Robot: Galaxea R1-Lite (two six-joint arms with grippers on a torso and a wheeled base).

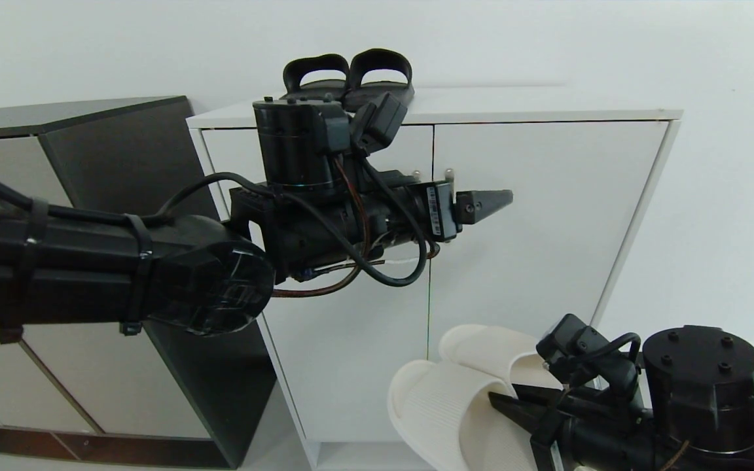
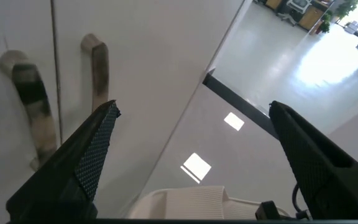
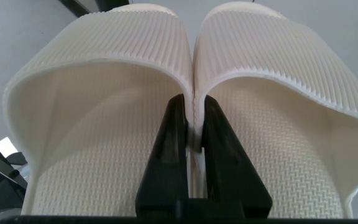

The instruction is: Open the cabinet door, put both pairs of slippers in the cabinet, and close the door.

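Observation:
The white cabinet (image 1: 547, 209) has both doors closed, and its two small handles (image 1: 432, 174) flank the middle seam. A black pair of slippers (image 1: 349, 73) rests on its top. My left gripper (image 1: 489, 203) is open, level with the handles and just right of them. In the left wrist view its fingers (image 2: 89, 158) stand wide apart, with the handles (image 2: 98, 68) close by. Low at the cabinet's right front, my right gripper (image 1: 501, 400) is shut on the white pair of slippers (image 1: 462, 386). It (image 3: 194, 127) pinches the touching inner walls of both slippers (image 3: 104, 124).
A dark grey and mirrored unit (image 1: 108, 150) stands against the cabinet's left side. A white wall (image 1: 730, 196) lies behind and to the right. Glossy floor (image 2: 278, 56) stretches away beside the cabinet.

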